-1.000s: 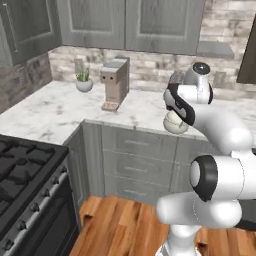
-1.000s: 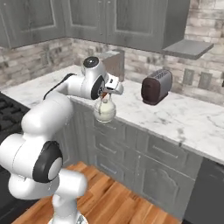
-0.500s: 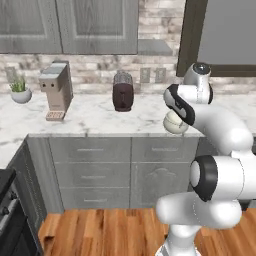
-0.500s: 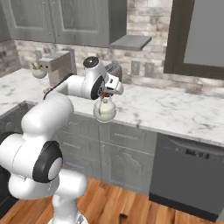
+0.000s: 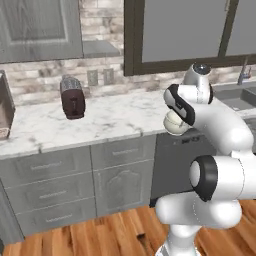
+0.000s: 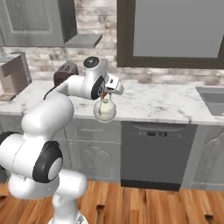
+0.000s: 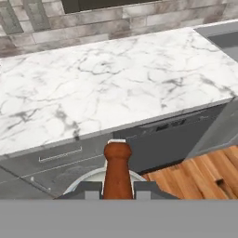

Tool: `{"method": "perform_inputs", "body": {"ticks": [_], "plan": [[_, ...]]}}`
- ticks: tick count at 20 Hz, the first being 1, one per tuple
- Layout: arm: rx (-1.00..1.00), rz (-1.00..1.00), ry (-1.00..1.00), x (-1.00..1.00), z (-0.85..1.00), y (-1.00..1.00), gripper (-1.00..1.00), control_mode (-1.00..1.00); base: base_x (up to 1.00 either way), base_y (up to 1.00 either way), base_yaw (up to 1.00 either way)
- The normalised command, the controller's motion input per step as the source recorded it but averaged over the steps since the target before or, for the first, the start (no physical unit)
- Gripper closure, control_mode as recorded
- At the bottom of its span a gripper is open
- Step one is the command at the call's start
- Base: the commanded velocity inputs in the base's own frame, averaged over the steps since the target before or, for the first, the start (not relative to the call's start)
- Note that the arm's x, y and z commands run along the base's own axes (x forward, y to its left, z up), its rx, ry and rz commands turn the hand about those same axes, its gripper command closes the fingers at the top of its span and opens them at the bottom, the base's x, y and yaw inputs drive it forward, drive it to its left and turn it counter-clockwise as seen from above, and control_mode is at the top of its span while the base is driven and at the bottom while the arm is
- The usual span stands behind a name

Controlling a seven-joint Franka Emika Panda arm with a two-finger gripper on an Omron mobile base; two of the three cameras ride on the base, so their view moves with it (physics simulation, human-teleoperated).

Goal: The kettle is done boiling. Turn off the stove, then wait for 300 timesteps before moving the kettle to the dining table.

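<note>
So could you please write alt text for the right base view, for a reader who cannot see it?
A white robot arm holds a small cream kettle by its handle in its shut gripper, in front of a marble counter. A dark toaster stands behind the arm.

One kettle [image 6: 105, 111], one toaster [image 5: 73, 97], one coffee machine [image 6: 13, 74], one sink [image 6: 213, 99].

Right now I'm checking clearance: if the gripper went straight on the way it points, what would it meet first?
Probably the marble counter top, near its front edge; the gripper, shut on the kettle, points there, though depth is unclear.
</note>
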Motion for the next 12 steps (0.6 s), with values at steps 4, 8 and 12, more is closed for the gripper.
{"method": "perform_inputs", "body": {"ticks": [4, 8, 12], "plan": [[0.00, 0.00, 0.00, 0.00, 0.00, 0.00, 1.00, 1.00, -0.25, -0.29, -0.48], [0.00, 0.00, 0.00, 0.00, 0.00, 0.00, 1.00, 1.00, -0.24, -0.27, -0.47], [0.00, 0.00, 0.00, 0.00, 0.00, 0.00, 1.00, 1.00, -0.19, -0.29, -0.46]]}}
